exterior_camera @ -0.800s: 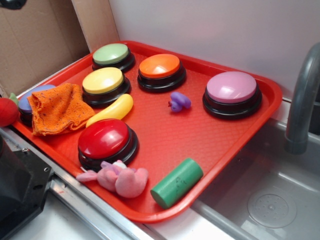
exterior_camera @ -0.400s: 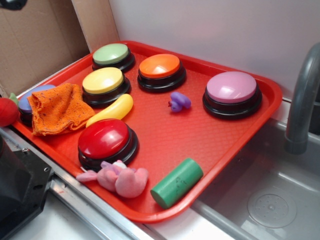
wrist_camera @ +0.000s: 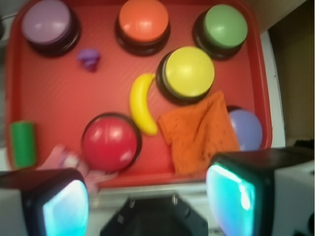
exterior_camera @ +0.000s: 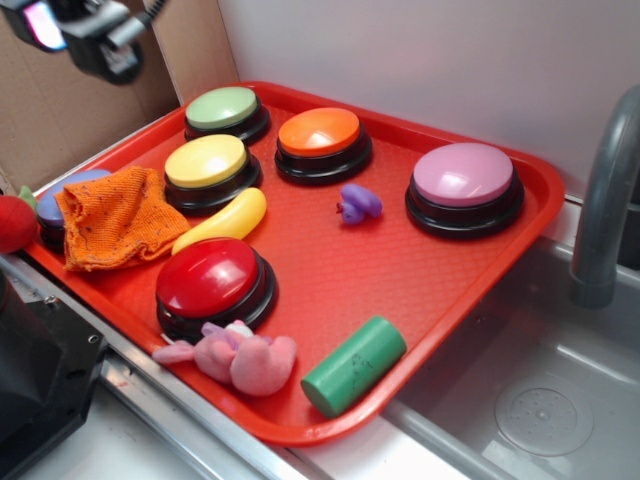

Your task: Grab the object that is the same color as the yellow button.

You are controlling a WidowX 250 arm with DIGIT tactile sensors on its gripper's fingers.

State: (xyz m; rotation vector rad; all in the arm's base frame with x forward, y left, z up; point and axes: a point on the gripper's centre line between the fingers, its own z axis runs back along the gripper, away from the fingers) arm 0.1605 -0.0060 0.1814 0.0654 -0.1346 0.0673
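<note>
The yellow banana toy (exterior_camera: 221, 223) lies on the red tray (exterior_camera: 400, 270), between the yellow button (exterior_camera: 207, 164) and the red button (exterior_camera: 209, 279). In the wrist view the banana (wrist_camera: 141, 103) lies left of the yellow button (wrist_camera: 188, 73). My gripper (exterior_camera: 85, 30) is high above the tray's far left corner, only partly in view. In the wrist view its two fingers stand wide apart at the bottom, with nothing between them (wrist_camera: 147, 201). It is far from the banana.
On the tray are green (exterior_camera: 225, 110), orange (exterior_camera: 320, 136), pink (exterior_camera: 464, 180) and purple (exterior_camera: 60, 200) buttons, an orange knitted cloth (exterior_camera: 113, 216), a green cylinder (exterior_camera: 353, 366), a pink plush toy (exterior_camera: 240, 358) and a small purple toy (exterior_camera: 358, 203). A sink and faucet (exterior_camera: 605, 200) are at the right.
My gripper has come into the exterior view at the top left. Nothing on the tray has moved.
</note>
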